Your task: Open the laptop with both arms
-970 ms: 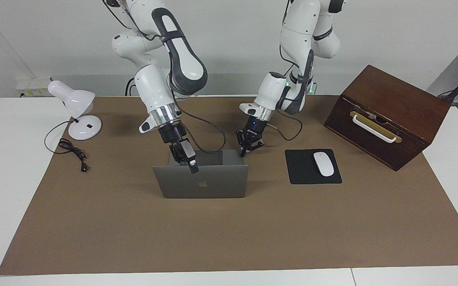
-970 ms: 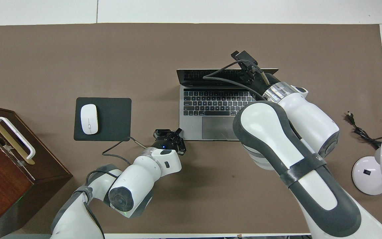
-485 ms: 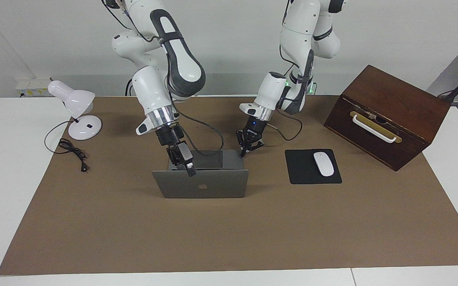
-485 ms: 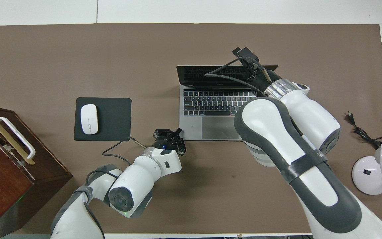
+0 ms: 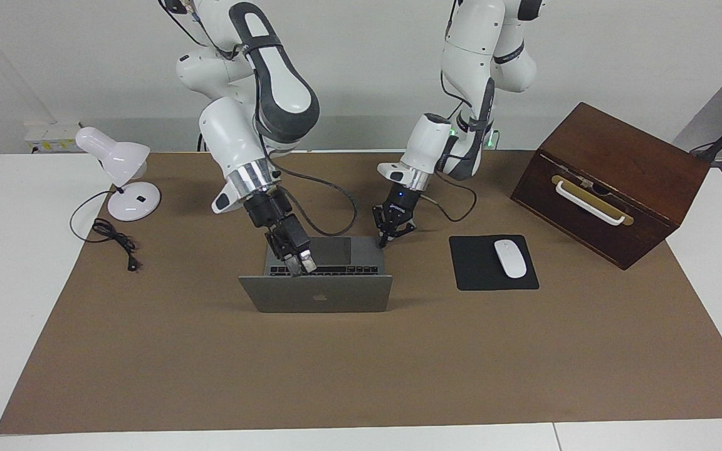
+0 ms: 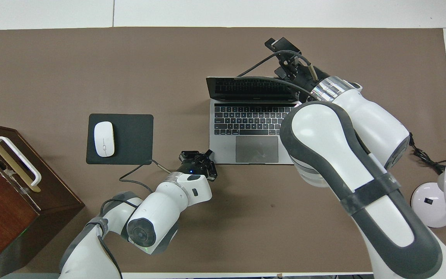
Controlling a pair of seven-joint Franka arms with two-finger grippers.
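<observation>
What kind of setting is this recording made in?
Probably a lab bench dressed as an office desk: a brown mat covers white tables, with an open laptop, a mouse on a black pad, a desk lamp and a wooden box set before two robot arms.

Your white table [image 5: 10,263] carries a brown mat [image 5: 361,369]; on it sit the laptop [image 5: 316,293], mouse pad [image 5: 480,275], wooden box [image 5: 612,181] and lamp [image 5: 126,178].

matt metal laptop [image 5: 315,299]; glossy wooden box [image 5: 612,181]
</observation>
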